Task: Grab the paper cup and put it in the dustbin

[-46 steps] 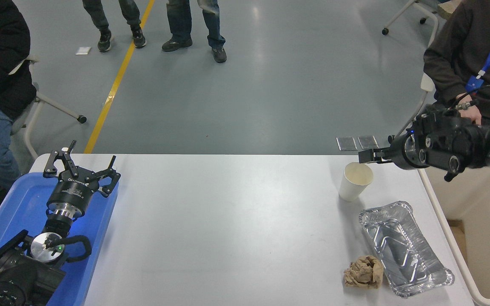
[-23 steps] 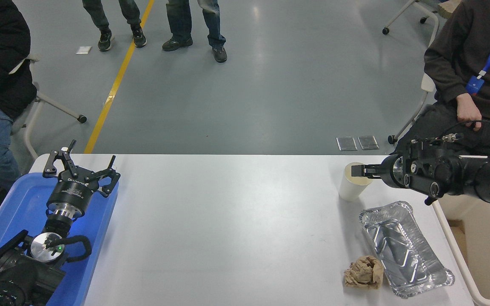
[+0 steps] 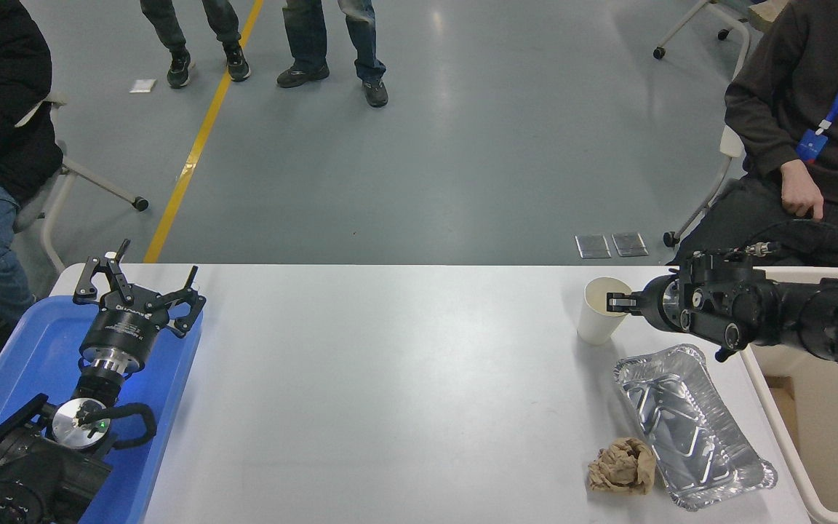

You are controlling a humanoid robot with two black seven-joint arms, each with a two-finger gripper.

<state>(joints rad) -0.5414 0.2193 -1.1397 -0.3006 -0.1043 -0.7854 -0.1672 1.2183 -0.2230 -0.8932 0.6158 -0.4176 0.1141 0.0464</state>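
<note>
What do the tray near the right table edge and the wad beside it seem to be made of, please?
The tray looks like thin aluminium foil: shiny silver, with pressed ribs and a crinkled rim. The wad looks like matte brown paper, crushed into irregular folds.

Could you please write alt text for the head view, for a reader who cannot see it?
The right gripper reaches in from the right to the rim of an upright paper cup on a white table, near a foil tray and a brown paper wad. The beige dustbin stands beyond the table's right edge.
</note>
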